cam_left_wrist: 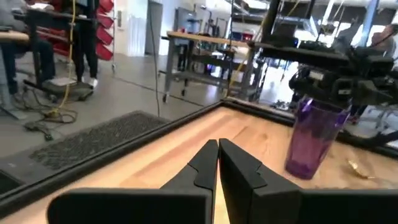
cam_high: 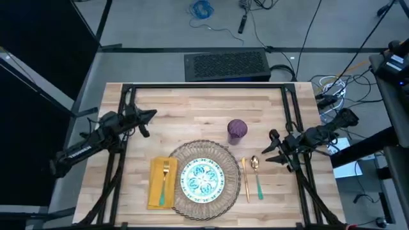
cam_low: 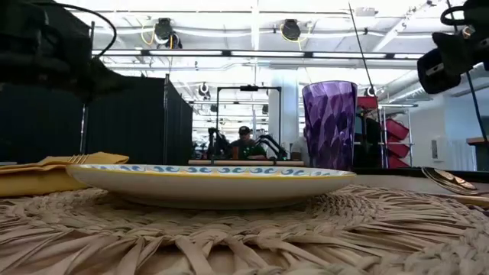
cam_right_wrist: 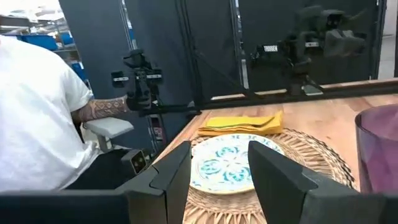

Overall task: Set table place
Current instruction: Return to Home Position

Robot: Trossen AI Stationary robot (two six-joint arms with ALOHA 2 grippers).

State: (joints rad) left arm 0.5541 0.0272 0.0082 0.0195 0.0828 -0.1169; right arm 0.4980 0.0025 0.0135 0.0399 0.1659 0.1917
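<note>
At the near edge of the table point(cam_high: 192, 105), a round woven mat point(cam_high: 222, 153) is laid, and a white plate with a teal pattern point(cam_high: 202, 179) is set at its middle. A yellow napkin point(cam_high: 155, 185) is placed against the mat's left side, and a teal-handled fork point(cam_high: 165, 182) is laid lengthwise on it. Just beside the mat on the right, a slim gold utensil point(cam_high: 245, 179) and a teal-handled spoon point(cam_high: 256, 174) are set side by side, not touching. Farther back, off the mat's far right edge, a purple cup point(cam_high: 237, 130) is stood upright.

The right gripper point(cam_right_wrist: 219, 148) is held above the table's right side, near the spoon and the cup. Its fingers are spread wide and nothing is held between them. The left gripper point(cam_left_wrist: 217, 146) is held over the table's left edge, well apart from the setting, with its fingers pressed together on nothing.

At the table's near side, a person in a white shirt point(cam_right_wrist: 37, 106) is seen.
</note>
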